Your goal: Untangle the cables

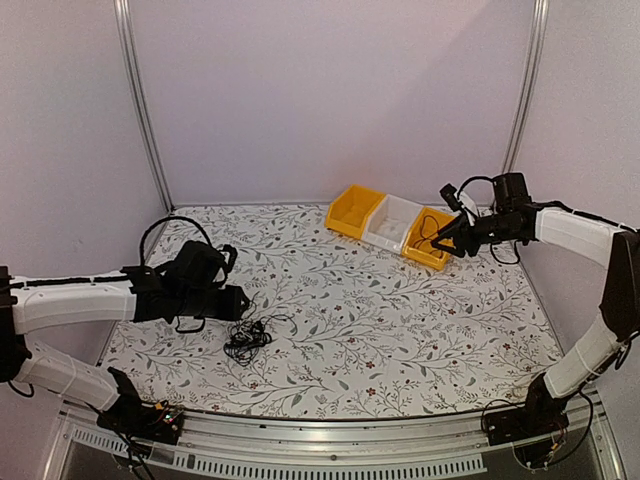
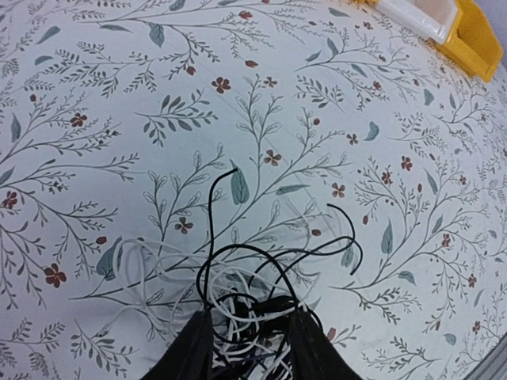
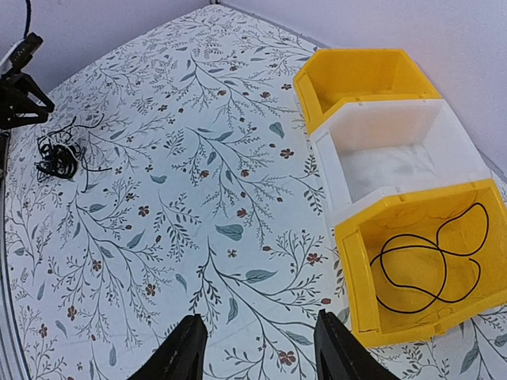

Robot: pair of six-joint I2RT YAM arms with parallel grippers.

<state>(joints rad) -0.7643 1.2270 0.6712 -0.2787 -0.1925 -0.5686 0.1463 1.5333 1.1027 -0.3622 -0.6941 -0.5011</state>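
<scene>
A tangled clump of thin black and white cables [image 2: 238, 305] lies on the flowered table, left of centre [image 1: 248, 340]. My left gripper [image 2: 253, 336] hangs low over it with its jaws apart. Several strands run between the dark fingertips [image 2: 194, 348], and two black ends curl away beyond them. In the right wrist view the same clump [image 3: 57, 154] is far off at the left. My right gripper [image 3: 261, 344] stands open and empty above bare table, just beside the nearest yellow bin [image 3: 360, 285]. One black cable [image 3: 432, 261] lies looped in that bin.
Three bins stand in a row at the back right: a yellow one [image 1: 355, 210], a white one [image 1: 392, 222] and the yellow one [image 1: 430, 240] under my right gripper [image 1: 447, 243]. Walls close the table at the back and sides. A metal rail runs along the near edge [image 1: 330, 435].
</scene>
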